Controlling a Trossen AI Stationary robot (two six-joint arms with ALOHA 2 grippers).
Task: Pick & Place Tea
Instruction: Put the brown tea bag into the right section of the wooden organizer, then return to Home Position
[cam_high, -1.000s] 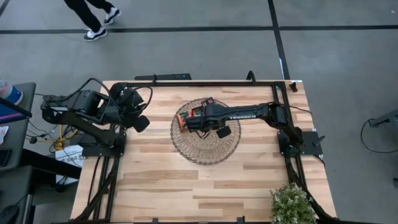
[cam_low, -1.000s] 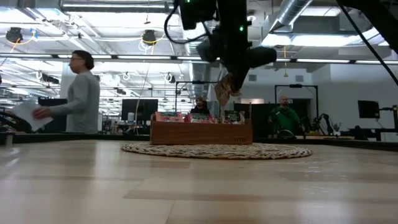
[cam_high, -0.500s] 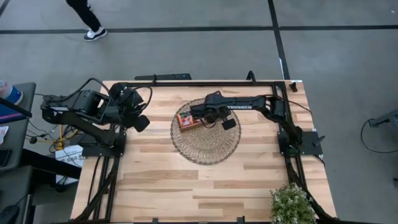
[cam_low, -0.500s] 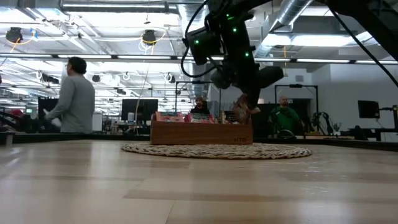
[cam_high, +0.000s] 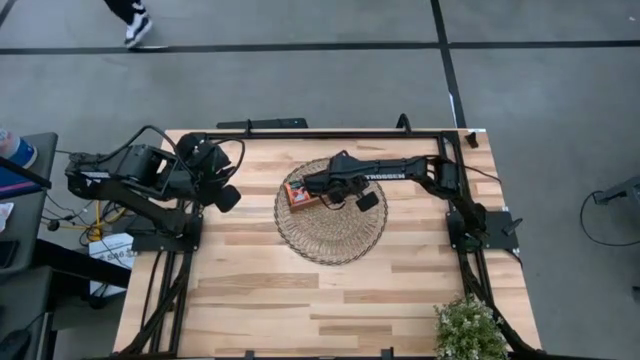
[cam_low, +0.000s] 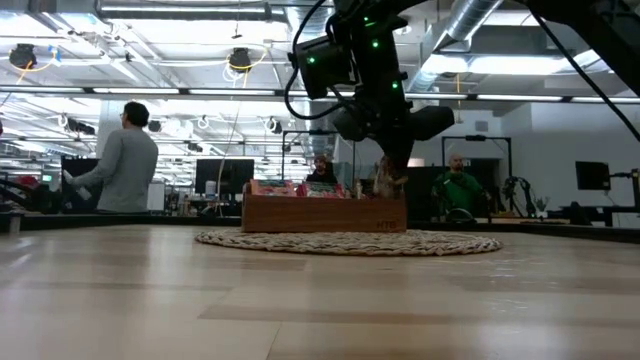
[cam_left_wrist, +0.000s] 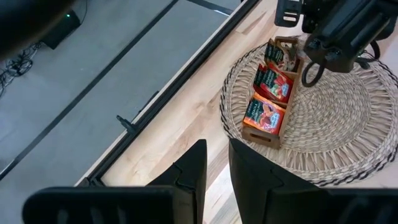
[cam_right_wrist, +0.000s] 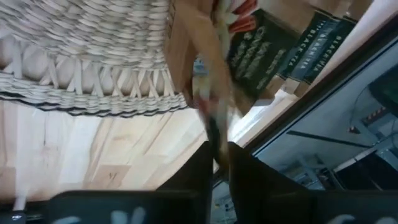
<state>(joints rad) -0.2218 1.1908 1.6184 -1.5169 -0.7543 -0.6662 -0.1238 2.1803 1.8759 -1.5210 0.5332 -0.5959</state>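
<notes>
Over the mat, high view: the right gripper (cam_high: 318, 186) hangs above the end compartment of the brown three-compartment wooden tray (cam_high: 297, 193), which sits on the round woven straw mat (cam_high: 331, 228) on the pale plank table (cam_high: 300, 300); red-orange square tea sachets (cam_high: 296, 194) show in the tray.

Low view: a thin sachet (cam_low: 386, 178) dangles from the right gripper (cam_low: 390, 160), just above the tray's (cam_low: 322, 213) rim; people stand in the room behind.

Left wrist view: the left gripper (cam_left_wrist: 216, 165) waits near the table's edge, its dark fingers slightly spread on nothing; the tray (cam_left_wrist: 267, 127) holds sachets (cam_left_wrist: 263, 114) in its compartments.

Right wrist view: the right gripper's fingers (cam_right_wrist: 198, 160) are starting to open around a blurred sachet (cam_right_wrist: 211, 93), hanging towards the tray.

Doing it well: I judge the sachet should be lowered edge-first, clear of the divider, and released only once inside the compartment, so it does not catch the rim.
</notes>
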